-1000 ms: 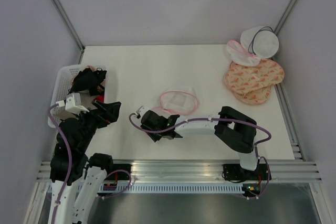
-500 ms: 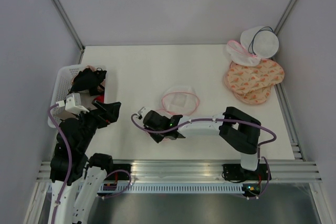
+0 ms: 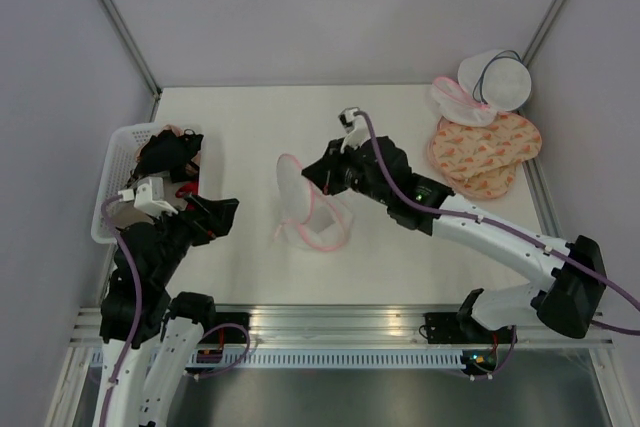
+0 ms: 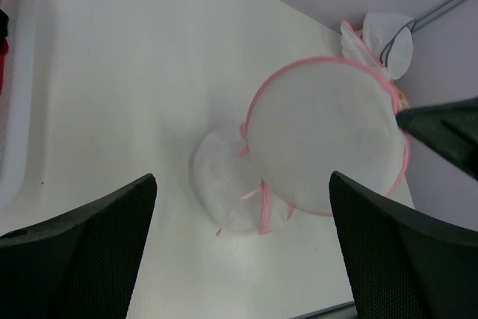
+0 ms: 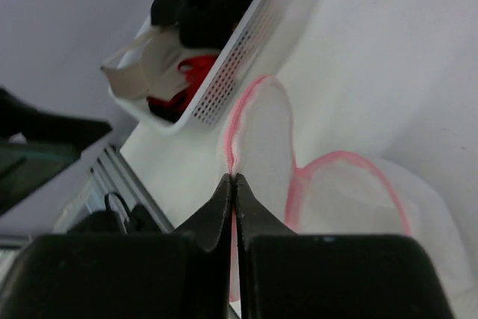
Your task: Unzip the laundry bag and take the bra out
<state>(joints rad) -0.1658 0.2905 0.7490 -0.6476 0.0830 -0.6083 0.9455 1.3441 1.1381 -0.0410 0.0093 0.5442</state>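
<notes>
The right hand (image 5: 233,178) is pinched shut on the pink rim of the laundry bag (image 3: 305,209), holding one half upright over the other on the table (image 3: 240,117). The left hand (image 4: 243,178), wide open and empty, faces it from beside the basket (image 3: 108,172), where the bra (image 3: 165,155) seemingly lies.

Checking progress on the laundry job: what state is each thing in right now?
laundry bag, unzipped, one half held upright.
right gripper, shut on the bag's pink trim.
left gripper, open, holding nothing.
bra, lying in the basket.
peach bags, lying flat at the far right.
</notes>
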